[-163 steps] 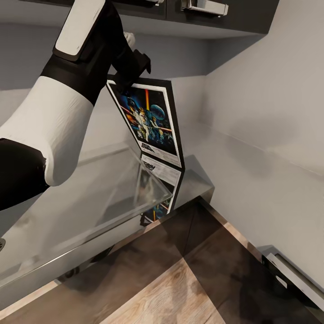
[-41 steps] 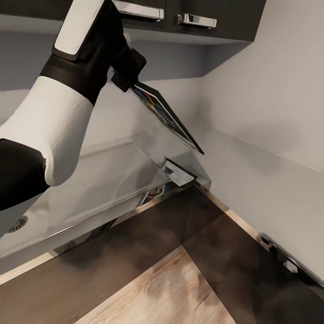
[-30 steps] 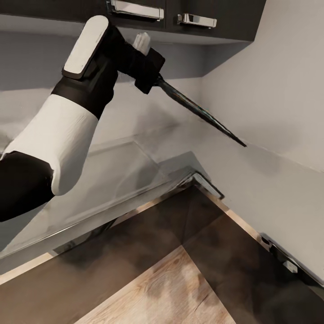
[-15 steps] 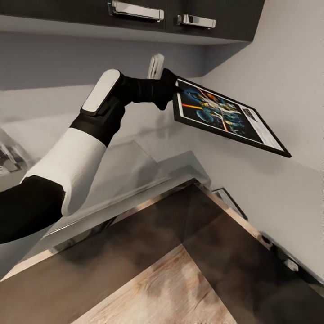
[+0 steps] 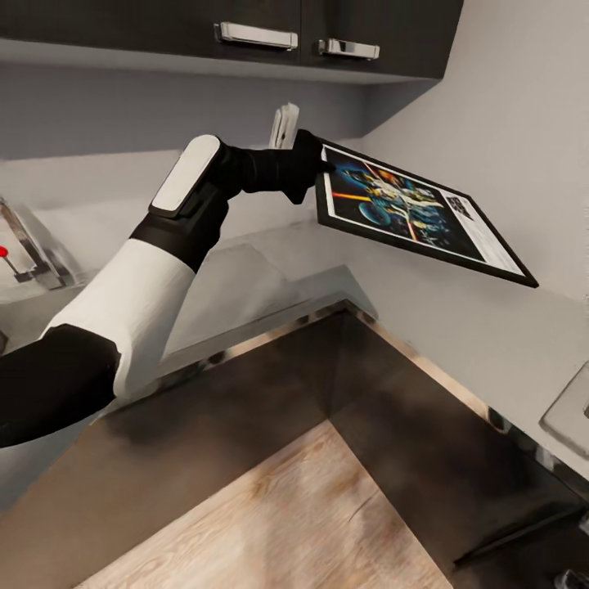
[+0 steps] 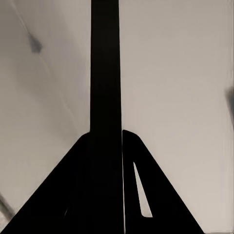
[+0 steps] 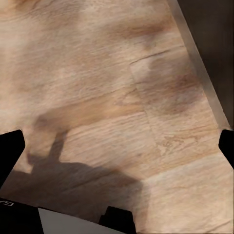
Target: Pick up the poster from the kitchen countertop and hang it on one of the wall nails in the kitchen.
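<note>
One poster [image 5: 417, 211] clamped in the left gripper [image 5: 315, 168], above one kitchen countertop [image 5: 458, 327]; right gripper's [image 7: 117, 146] fingers spread apart.

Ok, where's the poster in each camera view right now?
Head view: poster right of centre, held off the countertop by the left gripper.
Left wrist view: edge-on, a dark vertical bar between the fingers.
Right wrist view: wood floor, no poster.
Shared landmark: the left gripper's fingers.

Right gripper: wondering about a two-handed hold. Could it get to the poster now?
Probably not quickly: the right gripper hangs open over wooden floor, while the left gripper holds the poster up above the countertop.
</note>
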{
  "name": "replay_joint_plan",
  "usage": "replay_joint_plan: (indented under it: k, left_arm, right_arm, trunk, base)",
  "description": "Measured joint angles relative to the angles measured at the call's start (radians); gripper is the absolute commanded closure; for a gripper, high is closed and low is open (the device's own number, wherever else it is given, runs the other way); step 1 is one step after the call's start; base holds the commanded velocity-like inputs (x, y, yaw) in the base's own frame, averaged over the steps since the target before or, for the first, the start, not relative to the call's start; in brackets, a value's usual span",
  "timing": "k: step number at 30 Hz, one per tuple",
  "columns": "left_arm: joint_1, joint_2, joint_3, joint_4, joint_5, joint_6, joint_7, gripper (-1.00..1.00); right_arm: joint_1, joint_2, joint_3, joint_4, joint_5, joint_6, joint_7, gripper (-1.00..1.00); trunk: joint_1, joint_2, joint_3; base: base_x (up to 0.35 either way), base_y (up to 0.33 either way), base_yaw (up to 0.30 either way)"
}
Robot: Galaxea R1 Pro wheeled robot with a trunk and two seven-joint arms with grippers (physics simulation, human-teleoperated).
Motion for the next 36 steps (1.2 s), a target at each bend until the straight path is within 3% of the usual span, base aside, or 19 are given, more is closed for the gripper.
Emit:
replay_joint_plan:
  k: [11,18,28,32,36]
  left_arm:
    - [0.041,0.0,0.001,-0.088,0.002,0.004,-0.001,1.0]
    - [0.054,0.0,0.001,-0.123,0.004,0.073,-0.001,1.0]
    - [0.062,0.029,0.001,-0.175,0.001,0.16,-0.001,1.0]
    - [0.063,0.068,0.001,-0.182,-0.001,0.174,-0.001,1.0]
    - [0.063,0.078,0.001,-0.183,0.001,0.175,-0.001,1.0]
  right_arm:
    - [0.0,0.0,-0.001,0.0,0.0,0.001,0.0,-1.0]
    - [0.0,0.0,-0.001,0.0,0.0,0.001,0.0,-1.0]
    - [0.0,0.0,-0.001,0.0,0.0,0.001,0.0,-1.0]
    - [0.0,0.0,-0.001,0.0,0.0,0.001,0.0,-1.0]
    - [0.0,0.0,0.0,0.0,0.0,0.001,0.0,-1.0]
  trunk:
    - [0.0,0.0,0.0]
    - [0.0,0.0,0.0]
    - [0.0,0.0,0.0]
    - [0.0,0.0,0.0]
    - [0.0,0.0,0.0]
  base:
    - [-0.331,0.0,0.0]
    - [-0.332,0.0,0.0]
    - [-0.332,0.0,0.0]
    - [-0.332,0.0,0.0]
    - [-0.332,0.0,0.0]
